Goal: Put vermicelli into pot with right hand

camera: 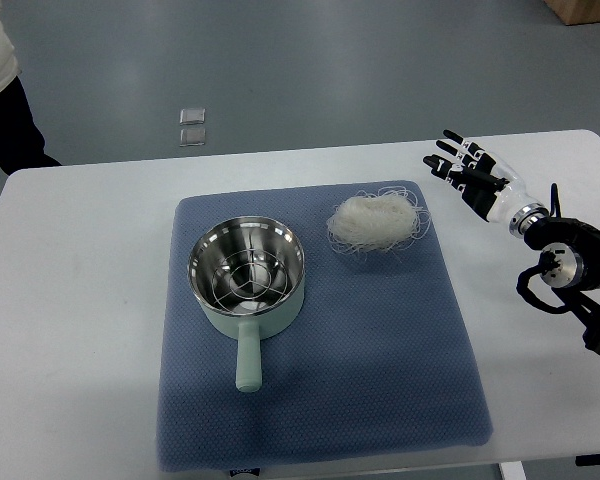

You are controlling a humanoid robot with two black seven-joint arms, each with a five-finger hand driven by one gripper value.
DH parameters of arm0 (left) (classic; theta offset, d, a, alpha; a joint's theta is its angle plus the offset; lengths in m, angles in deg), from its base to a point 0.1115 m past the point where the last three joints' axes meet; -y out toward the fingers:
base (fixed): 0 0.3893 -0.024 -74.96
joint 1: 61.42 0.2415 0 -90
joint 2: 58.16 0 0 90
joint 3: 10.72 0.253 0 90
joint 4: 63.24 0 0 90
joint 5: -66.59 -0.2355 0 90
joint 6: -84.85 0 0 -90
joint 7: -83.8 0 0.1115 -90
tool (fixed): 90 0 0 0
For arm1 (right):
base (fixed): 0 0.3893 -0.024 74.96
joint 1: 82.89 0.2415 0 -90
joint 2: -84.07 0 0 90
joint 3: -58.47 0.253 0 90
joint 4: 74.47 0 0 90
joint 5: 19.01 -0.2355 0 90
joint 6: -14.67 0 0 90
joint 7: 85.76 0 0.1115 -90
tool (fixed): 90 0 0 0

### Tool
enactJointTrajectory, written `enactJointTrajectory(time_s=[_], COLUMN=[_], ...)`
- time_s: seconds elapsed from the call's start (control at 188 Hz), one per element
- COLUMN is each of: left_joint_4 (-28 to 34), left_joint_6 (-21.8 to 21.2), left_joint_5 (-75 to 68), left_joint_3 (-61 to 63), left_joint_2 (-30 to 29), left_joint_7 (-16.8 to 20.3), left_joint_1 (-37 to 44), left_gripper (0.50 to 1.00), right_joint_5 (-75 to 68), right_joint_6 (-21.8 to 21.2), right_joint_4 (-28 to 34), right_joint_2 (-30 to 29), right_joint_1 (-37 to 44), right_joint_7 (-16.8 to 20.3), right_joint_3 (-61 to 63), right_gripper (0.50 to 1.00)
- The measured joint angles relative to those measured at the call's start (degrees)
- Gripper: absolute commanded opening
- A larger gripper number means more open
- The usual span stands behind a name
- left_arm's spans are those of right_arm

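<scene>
A bundle of white vermicelli (pixel 377 222) lies on the blue mat (pixel 380 360), toward its far right part. To its left stands a pale green pot (pixel 247 273) with a shiny steel inside and its handle pointing toward the near edge. My right hand (pixel 467 171) comes in from the right edge and hovers over the bare white table, right of the vermicelli and apart from it. Its fingers are spread and hold nothing. The left arm does not show.
The white table (pixel 80 300) carries the mat in its middle. A person in dark trousers (pixel 10 120) stands at the far left corner. Two small clear squares (pixel 191 127) lie on the grey floor beyond the table.
</scene>
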Motion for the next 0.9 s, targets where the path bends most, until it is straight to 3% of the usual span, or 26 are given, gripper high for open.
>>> enactJointTrajectory(time_s=[0.899], left_joint_4=[0.01], left_joint_6=[0.0], left_joint_5=[0.0], left_joint_3=[-0.27], left_joint_2=[0.0], left_joint_7=[0.35], left_joint_1=[0.0], left_gripper=[1.0], right_joint_5=[0.09], right_joint_6=[-0.06], right_joint_4=[0.0], right_joint_2=[0.26], right_joint_1=[0.08], right_joint_7=[0.03], right_joint_3=[-0.16], right_gripper=[0.928])
